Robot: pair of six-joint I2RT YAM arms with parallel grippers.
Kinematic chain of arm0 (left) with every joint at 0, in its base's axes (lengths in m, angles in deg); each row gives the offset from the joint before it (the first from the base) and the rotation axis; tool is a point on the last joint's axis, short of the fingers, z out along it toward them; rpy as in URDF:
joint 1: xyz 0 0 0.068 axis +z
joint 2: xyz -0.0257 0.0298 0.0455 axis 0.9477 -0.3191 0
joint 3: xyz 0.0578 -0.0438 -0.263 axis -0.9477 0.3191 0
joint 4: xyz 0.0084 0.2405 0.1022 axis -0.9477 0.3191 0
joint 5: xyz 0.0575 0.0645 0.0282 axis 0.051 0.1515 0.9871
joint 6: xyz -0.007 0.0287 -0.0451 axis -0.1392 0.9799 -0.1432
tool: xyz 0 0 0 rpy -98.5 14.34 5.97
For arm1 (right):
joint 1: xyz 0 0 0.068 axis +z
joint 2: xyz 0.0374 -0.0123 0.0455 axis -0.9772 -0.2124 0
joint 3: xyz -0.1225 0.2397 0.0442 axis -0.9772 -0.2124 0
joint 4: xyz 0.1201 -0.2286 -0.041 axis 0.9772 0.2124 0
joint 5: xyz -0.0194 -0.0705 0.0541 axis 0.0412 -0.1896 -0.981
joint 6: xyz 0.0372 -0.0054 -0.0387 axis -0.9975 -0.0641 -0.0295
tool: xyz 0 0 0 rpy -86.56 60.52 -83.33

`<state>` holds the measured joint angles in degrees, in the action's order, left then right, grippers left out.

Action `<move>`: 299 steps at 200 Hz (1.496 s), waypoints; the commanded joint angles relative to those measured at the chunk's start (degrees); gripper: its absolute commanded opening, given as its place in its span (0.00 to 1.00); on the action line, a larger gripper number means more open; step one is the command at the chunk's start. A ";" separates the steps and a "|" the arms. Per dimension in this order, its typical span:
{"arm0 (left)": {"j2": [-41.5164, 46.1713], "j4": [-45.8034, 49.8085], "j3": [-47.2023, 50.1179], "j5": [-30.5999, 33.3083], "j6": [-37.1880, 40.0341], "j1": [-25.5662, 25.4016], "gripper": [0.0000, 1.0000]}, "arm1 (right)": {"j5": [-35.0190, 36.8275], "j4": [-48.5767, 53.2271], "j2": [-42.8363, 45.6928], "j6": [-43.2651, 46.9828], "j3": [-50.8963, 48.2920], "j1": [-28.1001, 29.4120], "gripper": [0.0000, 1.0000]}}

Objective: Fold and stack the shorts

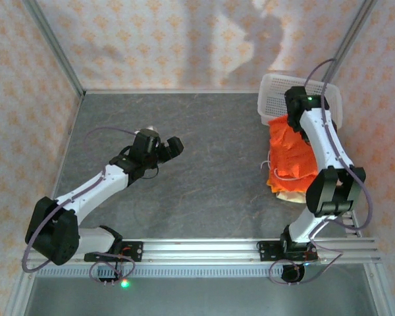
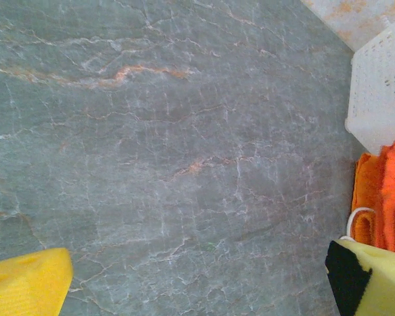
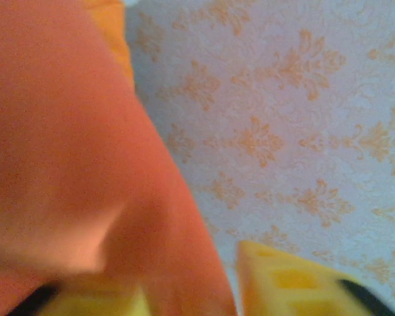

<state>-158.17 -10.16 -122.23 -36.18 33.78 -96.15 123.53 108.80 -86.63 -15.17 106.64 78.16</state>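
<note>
Mostly rumpled orange shorts (image 1: 291,155) — soft cloth

the left arm (image 1: 92,187) and right arm (image 1: 324,141) had white links, black joints, thin purple cables (image 1: 105,130); the fingers (image 2: 26,283) were yellow with black patches.

Orange shorts (image 3: 66,131) sit blurred right up against my camera, covering the left side. My gripper (image 3: 184,293) has its yellow fingers (image 3: 296,283) parted. The cloth drops between them, meets the left one and stops just beside the right one. To the right, beyond the cloth, stands the patterned wall (image 3: 303,118).
</note>
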 commanded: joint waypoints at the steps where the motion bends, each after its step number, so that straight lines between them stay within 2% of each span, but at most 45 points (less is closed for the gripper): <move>1: 2.94 3.35 0.02 4.75 2.46 0.15 1.00 | 4.26 1.33 -2.35 -5.25 1.78 -5.10 0.72; 10: 4.12 4.45 -0.06 6.57 3.08 0.19 1.00 | 2.81 1.62 -1.41 -7.15 2.73 -6.43 0.96; 13: 4.40 5.02 -0.01 7.48 3.24 0.17 1.00 | 1.95 1.14 -0.72 -7.32 2.78 -6.74 1.00; 28: 7.16 7.45 0.09 12.24 4.57 0.17 1.00 | -6.22 -2.85 4.25 -6.96 2.18 -7.19 1.00; 62: 14.98 9.70 2.13 26.14 7.78 0.15 1.00 | -36.76 -16.35 18.19 -8.12 -4.56 -7.19 1.00; 77: 18.15 9.23 3.89 32.43 9.32 0.23 1.00 | -48.65 -21.44 21.01 -10.06 -8.10 -7.19 1.00; 87: 20.08 8.39 5.29 35.85 10.51 0.31 1.00 | -54.47 -23.50 21.48 -11.19 -9.62 -7.19 1.00; 109: 23.93 5.71 8.59 40.44 12.49 0.25 1.00 | -62.45 -28.34 19.92 -13.40 -12.01 -7.19 1.00; 119: 25.25 4.32 10.07 41.34 13.17 0.29 1.00 | -63.94 -30.68 18.30 -13.44 -12.43 -7.19 1.00; 148: 27.39 1.42 13.38 42.10 13.98 0.26 1.00 | -62.48 -33.20 10.27 -13.28 -10.24 -7.87 1.00; 175: 28.44 -0.44 15.58 41.84 14.75 0.28 1.00 | -61.58 -34.98 2.34 -15.03 -9.30 -10.78 1.00; 229: 32.82 -5.91 20.77 42.53 21.38 0.28 1.00 | -69.79 -38.65 -8.78 -24.14 -12.28 -18.39 1.00; 260: 36.34 -10.06 24.97 44.62 24.50 0.57 1.00 | -73.83 -40.86 -4.62 -26.42 -14.71 -18.45 1.00; 299: 35.57 -16.02 28.10 48.13 31.13 2.73 1.00 | -72.57 -44.43 10.10 -25.06 -20.70 -18.42 0.99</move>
<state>-121.89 -19.90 -95.72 6.92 59.02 -95.05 51.31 67.82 -87.52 -39.87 88.69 59.43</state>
